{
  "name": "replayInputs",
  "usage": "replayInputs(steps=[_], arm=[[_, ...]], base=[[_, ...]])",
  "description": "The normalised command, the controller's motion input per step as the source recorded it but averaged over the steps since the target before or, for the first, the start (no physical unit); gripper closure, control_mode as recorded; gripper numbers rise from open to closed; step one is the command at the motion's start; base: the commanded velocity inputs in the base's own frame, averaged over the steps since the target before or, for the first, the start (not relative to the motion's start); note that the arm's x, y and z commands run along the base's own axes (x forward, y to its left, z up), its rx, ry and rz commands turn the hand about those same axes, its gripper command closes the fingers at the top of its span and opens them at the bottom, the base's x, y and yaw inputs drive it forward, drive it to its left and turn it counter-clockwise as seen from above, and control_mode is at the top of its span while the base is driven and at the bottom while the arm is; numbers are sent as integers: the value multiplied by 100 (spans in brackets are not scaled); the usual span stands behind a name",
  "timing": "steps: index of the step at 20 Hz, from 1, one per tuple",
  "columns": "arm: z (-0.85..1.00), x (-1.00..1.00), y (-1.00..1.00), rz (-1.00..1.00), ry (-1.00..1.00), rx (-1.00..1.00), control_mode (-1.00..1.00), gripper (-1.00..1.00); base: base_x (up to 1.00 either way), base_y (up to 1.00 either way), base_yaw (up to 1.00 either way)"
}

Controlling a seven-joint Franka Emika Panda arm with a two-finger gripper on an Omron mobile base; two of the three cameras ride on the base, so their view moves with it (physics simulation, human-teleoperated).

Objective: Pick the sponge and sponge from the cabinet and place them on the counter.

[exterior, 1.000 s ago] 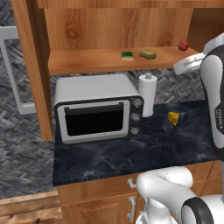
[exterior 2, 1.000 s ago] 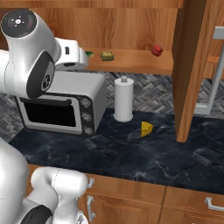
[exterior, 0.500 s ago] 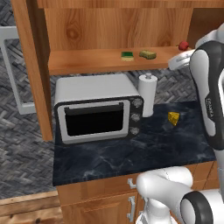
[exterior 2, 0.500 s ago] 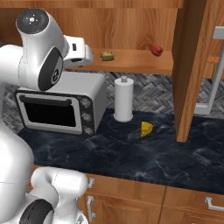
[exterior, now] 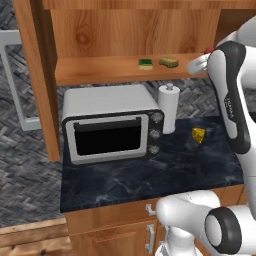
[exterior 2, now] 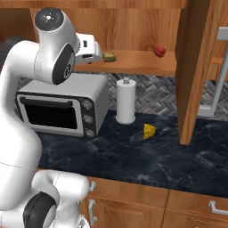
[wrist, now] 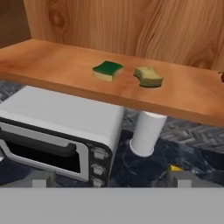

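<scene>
Two sponges lie side by side on the wooden shelf [wrist: 61, 65] of the open cabinet [exterior: 110, 35]. One is yellow with a dark green top [wrist: 107, 70] [exterior: 145, 63]; the other is dull olive-yellow [wrist: 148, 76] [exterior: 169, 62] [exterior 2: 109, 57]. My gripper [exterior: 193, 65] [exterior 2: 99, 52] [wrist: 110, 177] hovers at shelf height, still well in front of the sponges and touching nothing. Its jaws stand wide open and empty. The black-blue marbled counter [exterior: 150, 172] [exterior 2: 151, 156] stretches below the shelf.
A white microwave [exterior: 110, 122] [exterior 2: 62, 109] stands on the counter under the shelf, with a paper towel roll [exterior: 169, 107] [exterior 2: 125, 101] beside it. A yellow cheese wedge [exterior: 199, 135] [exterior 2: 149, 131] lies near the roll. A red fruit [exterior 2: 159, 51] rests on the shelf. The swung-open cabinet door [exterior 2: 193, 67] juts out.
The hand has moved forward toward the sponges and slightly up. The jaws stayed open. The sponges have not moved.
</scene>
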Motion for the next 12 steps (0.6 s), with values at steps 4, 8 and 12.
replayInputs(steps=[4, 8, 12], arm=[[-3, 46, -4, 0, 2, 0, -100, -100], [-10, 42, -6, 0, 3, 0, -100, -100], [-14, 38, -9, 0, 3, 0, -100, -100]], base=[[0, 0, 0], [0, 0, 0], [0, 0, 0]])
